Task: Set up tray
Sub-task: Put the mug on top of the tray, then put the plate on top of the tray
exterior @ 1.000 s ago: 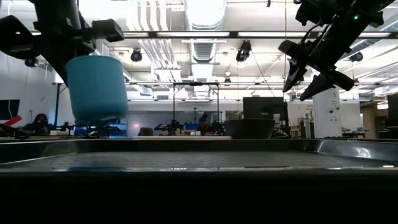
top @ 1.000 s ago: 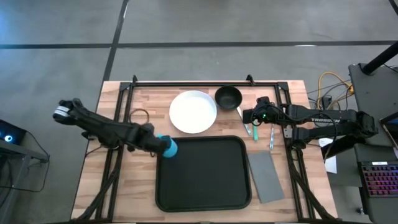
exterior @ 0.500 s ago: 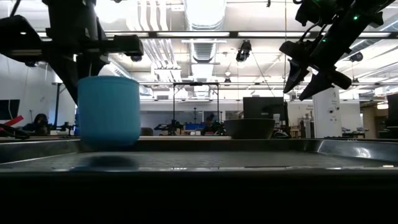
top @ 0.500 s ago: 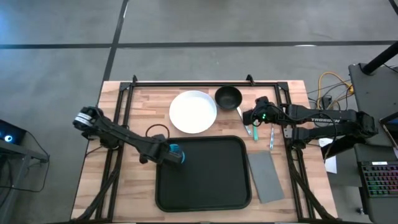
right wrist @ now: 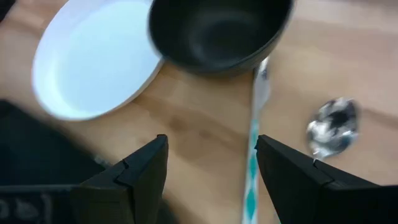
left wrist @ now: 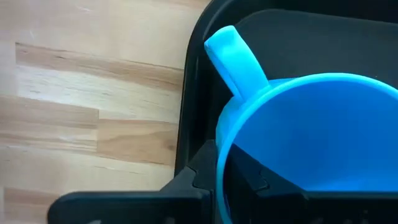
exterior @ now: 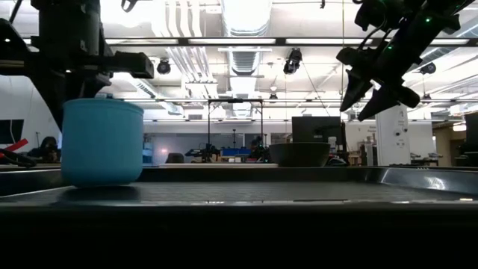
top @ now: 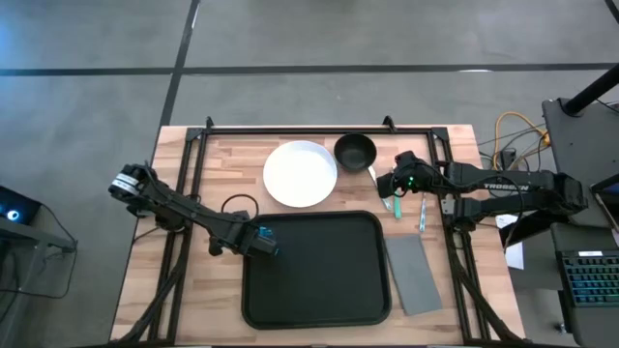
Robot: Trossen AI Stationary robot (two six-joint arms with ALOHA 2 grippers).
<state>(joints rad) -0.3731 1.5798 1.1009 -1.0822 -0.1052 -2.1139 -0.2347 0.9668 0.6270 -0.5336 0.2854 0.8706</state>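
Observation:
A blue cup [top: 264, 237] with a handle [left wrist: 233, 59] stands in the far left corner of the large black tray [top: 319, 280]. In the low view the blue cup [exterior: 102, 142] has its base on the tray floor [exterior: 261, 193]. My left gripper [top: 253, 237] is shut on the cup's rim. My right gripper [top: 387, 184] is open and empty. It hangs above the table to the right of the black bowl [top: 355, 151], over a teal-handled utensil [right wrist: 254, 143]. My left gripper has one finger inside the cup [left wrist: 252, 180] and one outside [left wrist: 202, 177], with the cup's wall just below the rim [left wrist: 219, 155] between them, close beside the handle. The fingers point almost straight down. The cup stands upright on the tray.
A white plate [top: 301, 174] and the black bowl lie on the wood beyond the tray's far edge. A spoon [right wrist: 333, 127] and another utensil [top: 423, 213] lie to the right of the bowl. A flat grey napkin [top: 414, 275] lies along the tray's right side.
My left gripper has gone down with the blue cup, first a little toward the table's right, then back toward its left. The cup, held clear above the tray's far left corner a second ago, now stands upright on the tray floor. The gripper stays shut on it.

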